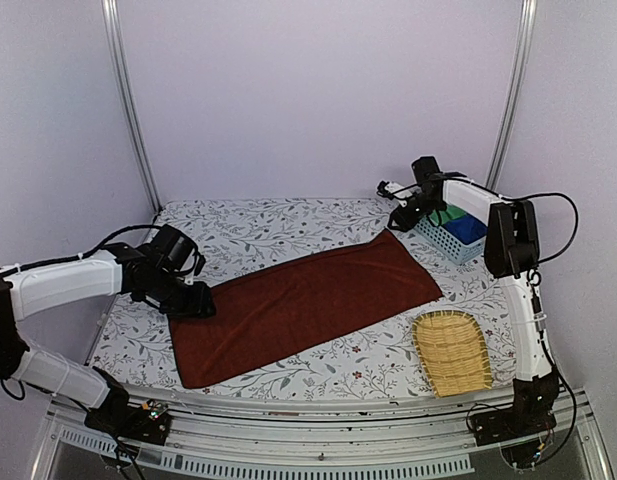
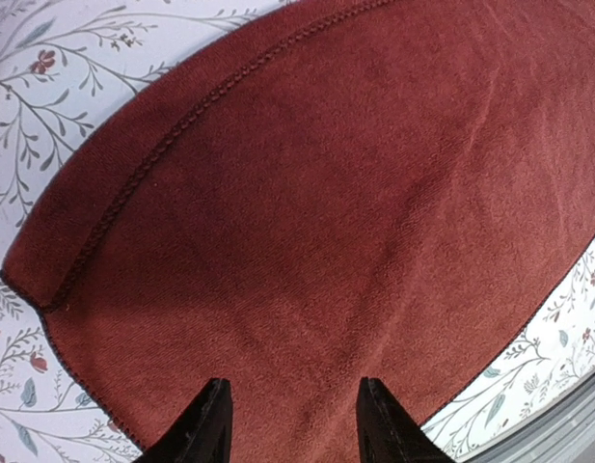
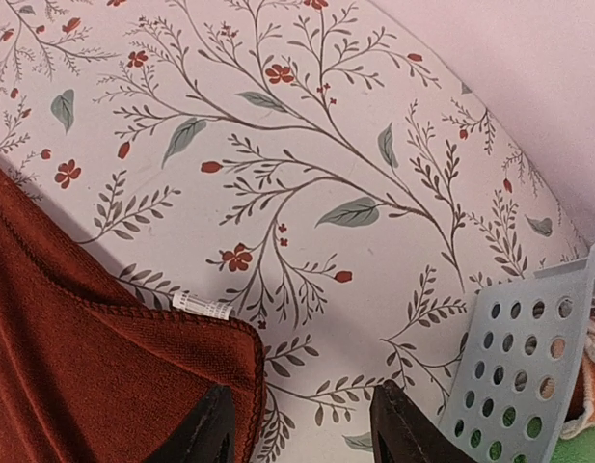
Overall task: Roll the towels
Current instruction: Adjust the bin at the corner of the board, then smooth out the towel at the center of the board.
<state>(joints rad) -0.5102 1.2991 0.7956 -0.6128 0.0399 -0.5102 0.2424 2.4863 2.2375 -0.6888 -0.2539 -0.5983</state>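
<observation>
The dark reddish-brown towel (image 1: 303,300) lies spread flat across the table, its long axis running from near left to far right. My left gripper (image 1: 195,303) hangs over the towel's left end, jaws open, with only flat cloth (image 2: 307,212) showing between the fingertips (image 2: 217,417). My right gripper (image 1: 396,216) hovers open above the towel's far right corner (image 3: 133,386); its left fingertip (image 3: 212,429) is over the hemmed corner and its right one is over bare tablecloth. A royal blue towel (image 1: 468,228) sits in the basket.
A pale blue perforated basket (image 1: 444,240) stands at the back right, right of my right gripper (image 3: 302,434), holding a green cloth (image 1: 455,213) too. A woven wicker tray (image 1: 451,352) lies near the front right. The floral tablecloth (image 1: 278,225) covers the table.
</observation>
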